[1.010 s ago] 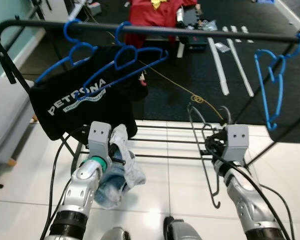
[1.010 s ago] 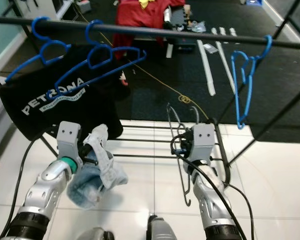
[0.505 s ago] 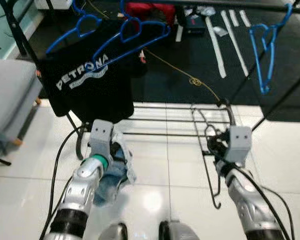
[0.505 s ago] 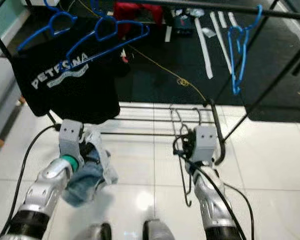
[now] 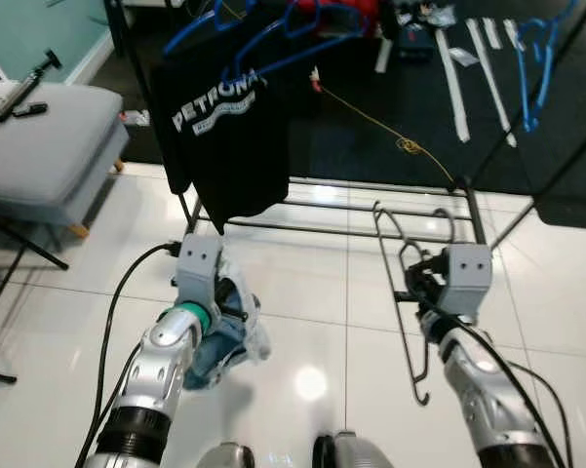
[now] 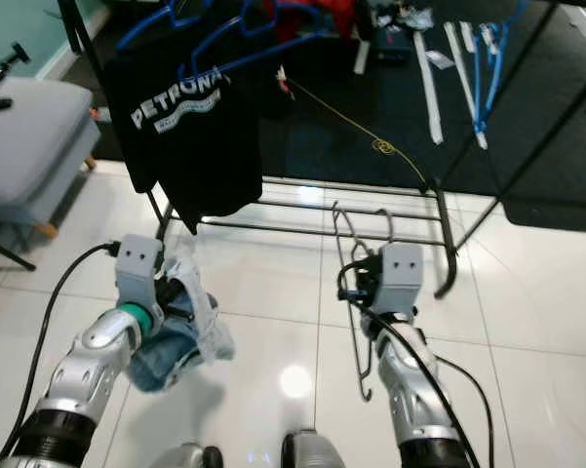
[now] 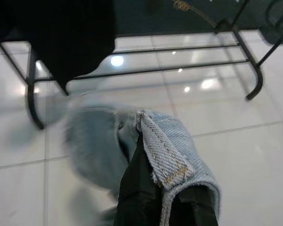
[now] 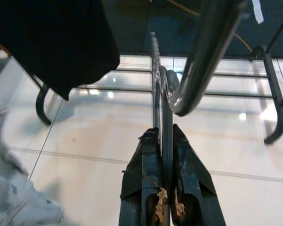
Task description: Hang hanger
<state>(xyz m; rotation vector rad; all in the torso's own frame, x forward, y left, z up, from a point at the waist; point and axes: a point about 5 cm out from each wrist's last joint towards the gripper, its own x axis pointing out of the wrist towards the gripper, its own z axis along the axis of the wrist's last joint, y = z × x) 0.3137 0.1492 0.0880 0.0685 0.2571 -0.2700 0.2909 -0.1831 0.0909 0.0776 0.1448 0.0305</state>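
A dark wire hanger (image 5: 407,292) is pinched in the right gripper (image 8: 162,141), at 4 o'clock; denim (image 5: 221,336) is clamped by the left gripper (image 7: 150,183), at 8. The rack (image 5: 371,185) stands at 12, well apart. The hanger's thin wire could be twisted or slipped during lifting.

Place: a room in a home, set up for drying or sorting laundry.
Floor: glossy white tiles (image 5: 302,292) met a dark carpet (image 5: 371,146) farther back.
Rack: a black metal garment rack (image 5: 371,210) stood on the tiles, with a black printed T-shirt (image 5: 229,127) hanging from it on blue hangers (image 5: 273,19).
Seat: a grey cushioned stool (image 5: 39,146) stood beside it (small objects lay on top).
Clutter: white strips (image 5: 478,63) and red cloth (image 6: 341,12) lay on the carpet.
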